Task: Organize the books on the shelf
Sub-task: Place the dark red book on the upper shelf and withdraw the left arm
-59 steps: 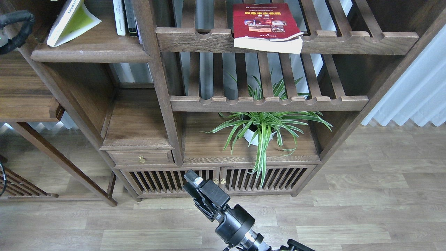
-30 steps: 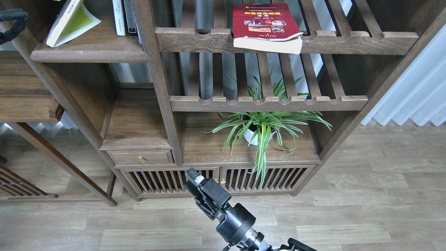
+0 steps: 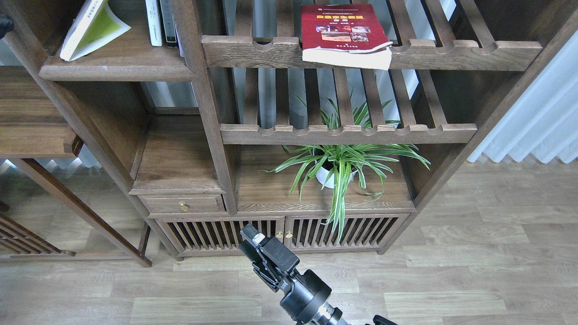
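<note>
The lime-yellow book (image 3: 92, 28) leans tilted on the solid dark-brown shelf (image 3: 119, 67) at the top left, next to thin white and dark upright books (image 3: 160, 21). The red book (image 3: 345, 34) with a yellow title lies flat on the upper slatted rack (image 3: 451, 52), its lower edge hanging over the front rail. The maroon book is out of view. My right gripper (image 3: 253, 238) is low at the bottom centre, in front of the cabinet doors and far below both books; it is seen dark and end-on. Only a black sliver of my left arm (image 3: 3, 23) shows at the left edge.
A potted spider plant (image 3: 336, 169) stands on the lower board, its leaves hanging over the front. A second slatted rack (image 3: 347, 133) lies above it. A small drawer (image 3: 183, 204) and slatted cabinet doors (image 3: 343, 231) are below. White curtains (image 3: 542, 117) hang at the right.
My left arm has drawn back to the left, almost out of the view. My right gripper has shifted slightly down and to the right. The books have not moved.
</note>
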Controlling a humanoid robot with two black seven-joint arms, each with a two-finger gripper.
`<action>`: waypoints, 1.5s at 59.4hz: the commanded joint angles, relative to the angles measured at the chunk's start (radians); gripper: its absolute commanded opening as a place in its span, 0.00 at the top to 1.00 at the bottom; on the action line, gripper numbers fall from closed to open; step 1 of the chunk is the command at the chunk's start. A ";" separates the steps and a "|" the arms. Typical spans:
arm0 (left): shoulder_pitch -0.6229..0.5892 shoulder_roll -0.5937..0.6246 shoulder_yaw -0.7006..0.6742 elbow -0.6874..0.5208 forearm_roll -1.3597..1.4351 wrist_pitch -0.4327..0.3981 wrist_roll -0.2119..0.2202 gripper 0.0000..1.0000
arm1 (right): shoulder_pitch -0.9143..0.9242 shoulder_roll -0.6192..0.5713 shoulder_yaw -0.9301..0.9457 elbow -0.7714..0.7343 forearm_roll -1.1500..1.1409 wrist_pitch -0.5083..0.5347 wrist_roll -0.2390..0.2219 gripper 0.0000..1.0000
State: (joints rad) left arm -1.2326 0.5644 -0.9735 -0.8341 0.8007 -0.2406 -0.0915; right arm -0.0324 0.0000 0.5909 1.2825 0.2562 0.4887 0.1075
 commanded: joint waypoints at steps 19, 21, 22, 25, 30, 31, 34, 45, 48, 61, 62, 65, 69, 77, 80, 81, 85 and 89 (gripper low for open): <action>0.012 -0.011 0.015 0.007 0.008 0.012 -0.007 0.98 | -0.007 0.000 0.000 0.000 0.000 0.000 0.000 0.21; 0.012 -0.011 0.016 0.009 0.008 0.012 -0.007 0.98 | -0.007 0.000 0.000 0.000 -0.002 0.000 0.000 0.21; 0.012 -0.009 0.016 0.009 0.008 0.012 -0.007 0.98 | -0.007 0.000 0.000 0.000 0.000 0.000 0.000 0.21; 0.012 -0.005 0.018 0.013 0.008 0.012 -0.010 0.97 | -0.004 0.000 0.000 0.000 -0.002 0.000 0.000 0.21; 0.015 -0.001 0.021 0.015 0.008 0.010 -0.010 0.94 | 0.002 0.000 0.000 0.000 -0.002 0.000 0.000 0.22; 0.016 -0.001 0.021 0.015 0.008 0.010 -0.011 0.94 | 0.002 0.000 0.000 0.000 -0.002 0.000 0.000 0.22; 0.025 -0.001 0.024 0.021 0.008 0.009 -0.013 0.89 | 0.003 0.000 0.000 0.000 -0.002 0.000 0.000 0.22; 0.065 -0.001 0.059 0.024 0.003 0.004 -0.043 0.81 | 0.008 0.000 0.010 -0.002 0.002 0.000 0.000 0.22; 0.084 -0.001 0.061 0.020 0.002 0.003 -0.045 0.80 | 0.011 0.000 0.014 -0.002 0.003 0.000 0.000 0.22; 0.105 -0.001 0.061 0.021 0.003 0.001 -0.057 0.76 | 0.022 0.000 0.015 -0.002 0.003 0.000 0.000 0.22; 0.105 -0.003 0.061 0.023 0.003 0.001 -0.056 0.75 | 0.022 0.000 0.015 -0.002 0.003 0.000 0.000 0.22; 0.104 -0.005 0.061 0.024 0.003 0.001 -0.056 0.73 | 0.020 0.000 0.015 -0.003 0.005 0.000 0.000 0.22; 0.104 -0.005 0.059 0.024 0.002 0.001 -0.057 0.71 | 0.020 0.000 0.015 -0.003 0.005 0.000 0.000 0.22; 0.104 -0.008 0.055 0.024 0.002 0.009 -0.059 0.60 | 0.019 0.000 0.012 -0.005 0.005 0.000 0.000 0.22; 0.099 -0.014 0.047 0.023 0.000 0.010 -0.060 0.60 | 0.019 0.000 0.012 -0.006 0.005 0.000 0.000 0.22; 0.097 -0.014 0.045 0.023 0.000 0.010 -0.060 0.60 | 0.019 0.000 0.012 -0.006 0.005 0.000 0.000 0.22; 0.087 -0.017 0.044 0.023 -0.003 0.012 -0.060 0.60 | 0.019 0.000 0.012 -0.008 0.005 0.000 0.000 0.22; 0.064 -0.023 0.039 0.023 -0.006 0.014 -0.060 0.60 | 0.020 0.000 0.012 -0.008 0.005 0.000 0.000 0.22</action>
State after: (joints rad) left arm -1.1407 0.5493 -0.9275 -0.8104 0.7994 -0.2294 -0.1513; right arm -0.0138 0.0000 0.6027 1.2759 0.2608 0.4887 0.1073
